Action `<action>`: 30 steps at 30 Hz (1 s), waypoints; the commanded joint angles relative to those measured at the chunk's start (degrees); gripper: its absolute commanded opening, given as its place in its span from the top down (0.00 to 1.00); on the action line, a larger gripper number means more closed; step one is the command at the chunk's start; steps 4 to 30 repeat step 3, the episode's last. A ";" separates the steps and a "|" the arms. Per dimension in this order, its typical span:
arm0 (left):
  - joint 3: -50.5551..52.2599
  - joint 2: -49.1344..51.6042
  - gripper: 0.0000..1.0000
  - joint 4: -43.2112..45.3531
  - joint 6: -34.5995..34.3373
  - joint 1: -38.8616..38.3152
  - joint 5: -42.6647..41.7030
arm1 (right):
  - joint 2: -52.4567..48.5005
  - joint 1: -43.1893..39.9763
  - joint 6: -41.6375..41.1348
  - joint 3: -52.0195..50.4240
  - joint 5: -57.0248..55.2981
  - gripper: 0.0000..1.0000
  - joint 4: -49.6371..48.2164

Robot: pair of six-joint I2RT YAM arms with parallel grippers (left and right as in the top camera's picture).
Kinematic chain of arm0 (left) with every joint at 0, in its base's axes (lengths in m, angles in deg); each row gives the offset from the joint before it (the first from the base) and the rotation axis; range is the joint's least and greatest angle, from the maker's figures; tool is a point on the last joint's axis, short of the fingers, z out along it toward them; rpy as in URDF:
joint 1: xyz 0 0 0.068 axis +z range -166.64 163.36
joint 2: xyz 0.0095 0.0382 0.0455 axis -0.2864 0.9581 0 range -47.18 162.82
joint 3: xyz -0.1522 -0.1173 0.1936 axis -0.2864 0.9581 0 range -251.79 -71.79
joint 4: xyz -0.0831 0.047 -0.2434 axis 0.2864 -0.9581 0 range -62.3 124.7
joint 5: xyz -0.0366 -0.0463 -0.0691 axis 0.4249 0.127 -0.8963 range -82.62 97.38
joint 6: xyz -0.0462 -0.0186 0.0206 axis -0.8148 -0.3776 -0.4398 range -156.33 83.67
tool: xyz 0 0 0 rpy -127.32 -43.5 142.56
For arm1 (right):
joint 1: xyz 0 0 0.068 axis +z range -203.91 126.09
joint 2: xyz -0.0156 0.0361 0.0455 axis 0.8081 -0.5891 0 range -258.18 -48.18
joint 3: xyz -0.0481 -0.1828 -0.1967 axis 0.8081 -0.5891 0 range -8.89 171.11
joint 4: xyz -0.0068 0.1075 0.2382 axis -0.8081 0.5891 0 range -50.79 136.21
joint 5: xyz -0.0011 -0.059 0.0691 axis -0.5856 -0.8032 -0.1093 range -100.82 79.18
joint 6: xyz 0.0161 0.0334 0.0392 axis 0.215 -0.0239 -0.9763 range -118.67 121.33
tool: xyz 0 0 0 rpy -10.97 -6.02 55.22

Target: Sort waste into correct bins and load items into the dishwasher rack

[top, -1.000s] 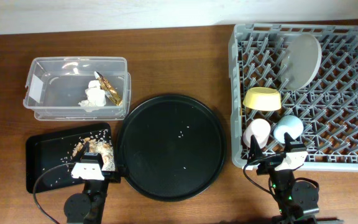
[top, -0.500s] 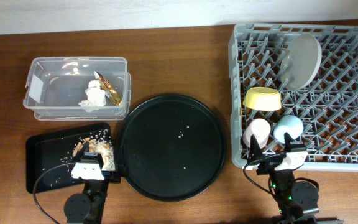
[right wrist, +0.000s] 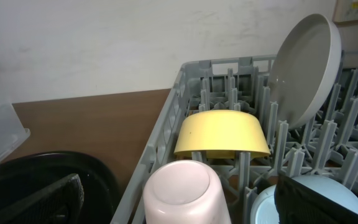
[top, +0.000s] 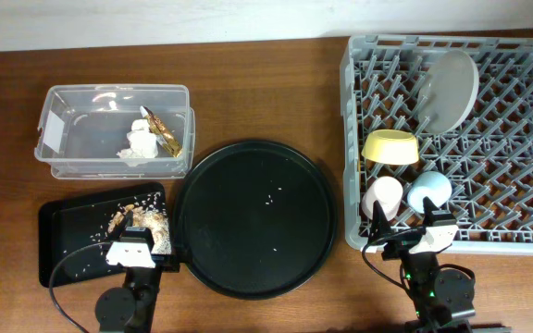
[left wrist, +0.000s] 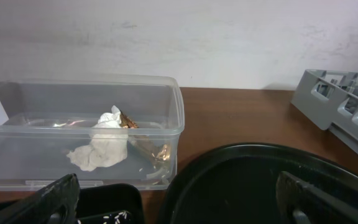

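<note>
The grey dishwasher rack (top: 507,199) holds the pale plate (top: 450,90) on edge, the yellow bowl (top: 390,146), the pink cup (top: 384,196) and the light blue cup (top: 428,191), both cups upside down. The clear box (top: 81,129) holds the white napkin (top: 140,143) and the gold wrapper (top: 165,134). Brown food scraps (top: 142,220) lie in the flat black tray (top: 72,231). My left gripper (top: 130,250) is open and empty over that tray's near right corner. My right gripper (top: 422,239) is open and empty at the rack's front edge, just short of the cups. The chopsticks are out of view.
The large round black tray (top: 253,217) with a few rice grains lies between the bins and the rack. It also shows in the left wrist view (left wrist: 247,180), with the clear box (left wrist: 166,112) behind it. A white wall lies behind the table.
</note>
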 commanded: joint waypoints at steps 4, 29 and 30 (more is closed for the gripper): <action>0.28 -0.28 0.01 -0.07 0.87 0.31 -0.61 | 0.52 -0.37 0.39 -0.72 0.31 0.02 -0.20; 0.28 -0.28 0.01 -0.07 0.87 0.31 -0.61 | 0.52 -0.37 0.39 -0.72 0.31 0.02 -0.20; 0.28 -0.28 0.01 -0.07 0.87 0.31 -0.61 | 0.52 -0.37 0.39 -0.72 0.31 0.02 -0.20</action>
